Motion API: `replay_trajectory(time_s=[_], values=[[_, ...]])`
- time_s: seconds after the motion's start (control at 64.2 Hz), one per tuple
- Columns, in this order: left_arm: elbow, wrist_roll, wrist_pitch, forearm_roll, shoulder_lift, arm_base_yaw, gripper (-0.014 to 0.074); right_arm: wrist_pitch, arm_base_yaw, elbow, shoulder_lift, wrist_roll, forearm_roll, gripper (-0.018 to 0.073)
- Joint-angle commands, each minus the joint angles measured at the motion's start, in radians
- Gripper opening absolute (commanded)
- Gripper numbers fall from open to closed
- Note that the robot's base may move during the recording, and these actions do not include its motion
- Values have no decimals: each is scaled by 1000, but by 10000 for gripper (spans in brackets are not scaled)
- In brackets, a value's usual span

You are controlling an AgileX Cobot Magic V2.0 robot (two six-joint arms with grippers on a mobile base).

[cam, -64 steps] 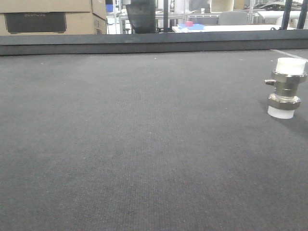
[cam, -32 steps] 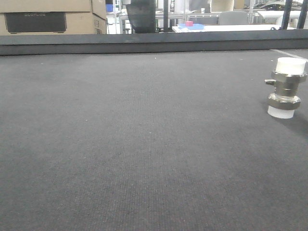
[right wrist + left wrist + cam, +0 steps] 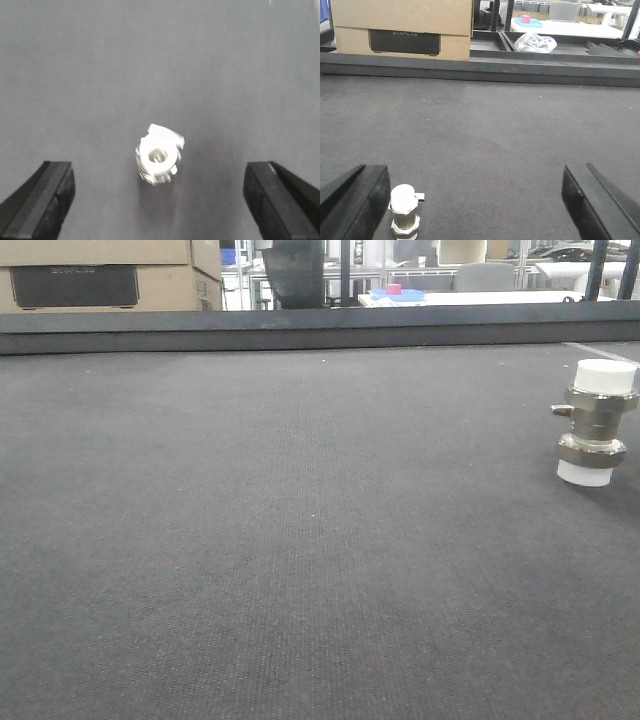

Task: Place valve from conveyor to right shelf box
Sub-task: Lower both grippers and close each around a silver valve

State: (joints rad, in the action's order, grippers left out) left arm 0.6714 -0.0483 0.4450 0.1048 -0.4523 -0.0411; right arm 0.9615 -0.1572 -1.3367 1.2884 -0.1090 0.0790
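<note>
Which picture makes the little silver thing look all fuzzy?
Right wrist view: the valve, seen from above, is blurry and washed-out white; front view: it is sharp, with a faint shadow on the conveyor; left wrist view: fairly clear, low near the frame's edge.

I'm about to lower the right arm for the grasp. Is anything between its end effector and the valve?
Nothing visible. In the right wrist view the valve stands alone on the bare conveyor, below the open right end effector.
</note>
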Motion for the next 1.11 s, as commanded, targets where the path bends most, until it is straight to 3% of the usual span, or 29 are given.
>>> replay_trajectory(time_s=[0.0, 0.39, 0.717, 0.842, 1.013, 1.091], values=[[9, 7, -5, 7, -3, 7, 601, 71, -2, -69, 91, -8, -33, 569], [9, 7, 2, 7, -3, 6, 601, 52, -2, -116, 449, -8, -27, 569], [9, 7, 33, 7, -3, 6, 601, 33, -2, -116, 551, -8, -27, 543], [9, 7, 62, 7, -3, 6, 601, 33, -2, -116, 551, -8, -27, 358], [32, 7, 140, 7, -31, 6, 601, 35, -2, -116, 544, -8, -27, -167], [73, 7, 218, 0, -83, 6, 601, 27, -2, -116, 526, -8, -27, -155]])
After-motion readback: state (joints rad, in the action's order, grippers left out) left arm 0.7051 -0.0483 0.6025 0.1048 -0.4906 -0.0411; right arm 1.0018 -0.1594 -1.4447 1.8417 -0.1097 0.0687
